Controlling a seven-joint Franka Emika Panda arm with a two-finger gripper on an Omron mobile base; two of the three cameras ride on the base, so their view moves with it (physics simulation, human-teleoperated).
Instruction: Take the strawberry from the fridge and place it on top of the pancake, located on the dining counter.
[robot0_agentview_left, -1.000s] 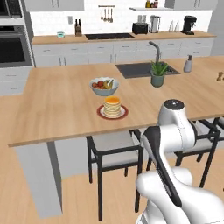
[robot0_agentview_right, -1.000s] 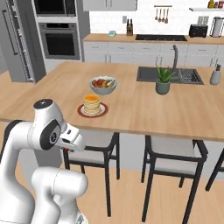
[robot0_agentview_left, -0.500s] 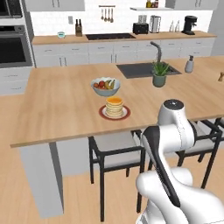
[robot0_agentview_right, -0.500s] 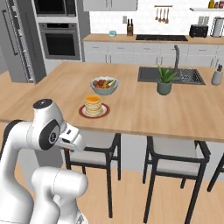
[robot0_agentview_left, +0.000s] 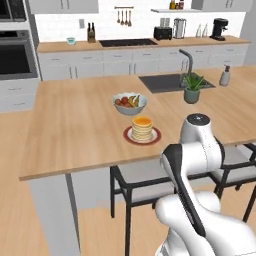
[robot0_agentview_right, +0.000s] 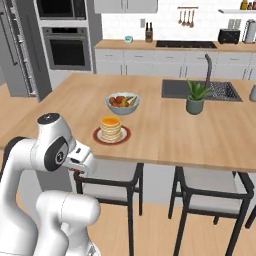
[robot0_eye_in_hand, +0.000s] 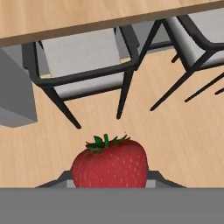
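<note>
One berry in hand, base closing on the island bench.

I see the small deep-red strawberry (robot0_eye_in_hand: 109, 162) with its green leafy cap clamped in my pincer (robot0_eye_in_hand: 109, 181), hanging low over the pale wood floor, in front of the dark-framed grey-seated stools (robot0_eye_in_hand: 83, 65). Since a second ago the whole picture has shifted a little in both base views, so I judge the base has moved, not the things. On the large light wooden-topped bench (robot0_agentview_left: 75, 125) the golden-tan pancake stack (robot0_agentview_left: 142, 128) waits on its dark red round plate (robot0_agentview_right: 96, 136), near the front edge, just this side of the grey-white fruit bowl (robot0_agentview_left: 129, 103). Fetching looks done; lifting the arm and placing remain.
</note>
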